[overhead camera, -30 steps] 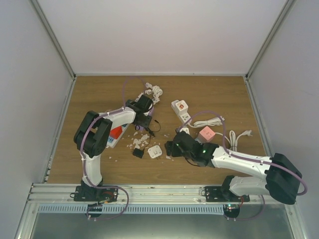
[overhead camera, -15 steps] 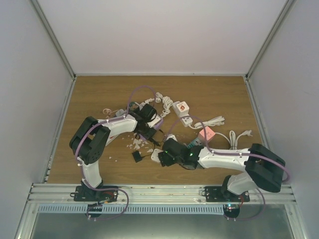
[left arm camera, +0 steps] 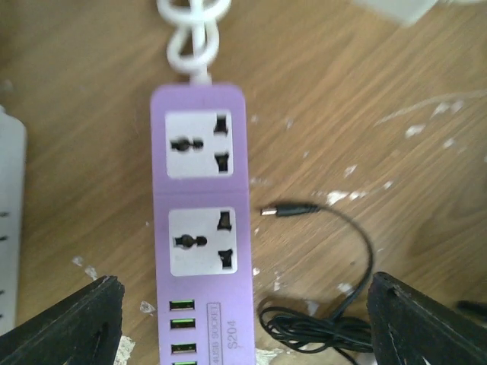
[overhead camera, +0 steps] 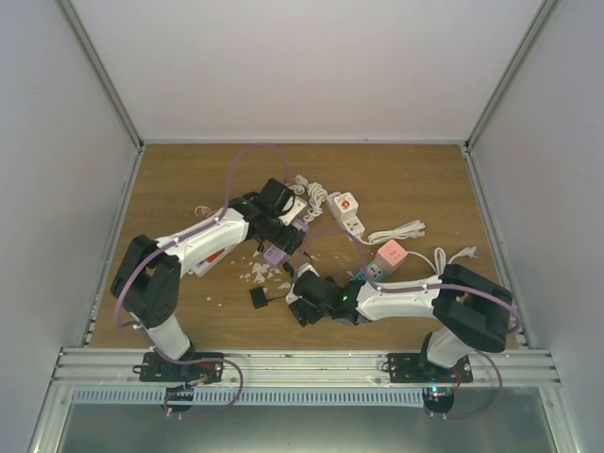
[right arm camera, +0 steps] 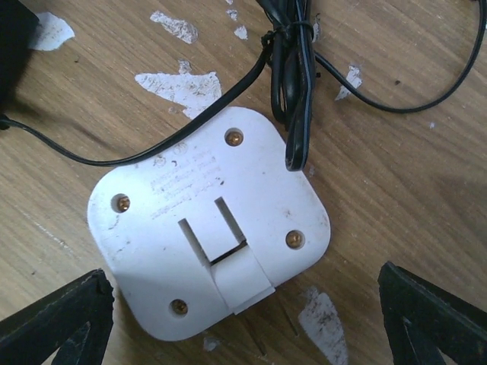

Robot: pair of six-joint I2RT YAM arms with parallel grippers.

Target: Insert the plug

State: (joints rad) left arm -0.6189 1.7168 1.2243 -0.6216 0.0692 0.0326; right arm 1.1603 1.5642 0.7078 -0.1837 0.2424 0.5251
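- The left end effector (left arm camera: 245, 280) hovers over the purple plastic power strip (left arm camera: 199, 228), its fingers spread wide to either side and pinching nothing.
- The strip lies flat on the wooden surface (left arm camera: 396, 99) with two sockets facing up, and a thin black barrel-tipped cable (left arm camera: 289, 210) lies just beside it.
- The right end effector (right arm camera: 243, 281) hangs above the white square plastic adapter plug (right arm camera: 209, 190), equally spread and empty.
- The plug rests on the surface with four screws showing and its prong piece seemingly folded flat.
- This looks like the pre-grasp step. Next, the right fingers must close on the plug's sides, the prongs probably need unfolding, and the left must steady the strip.
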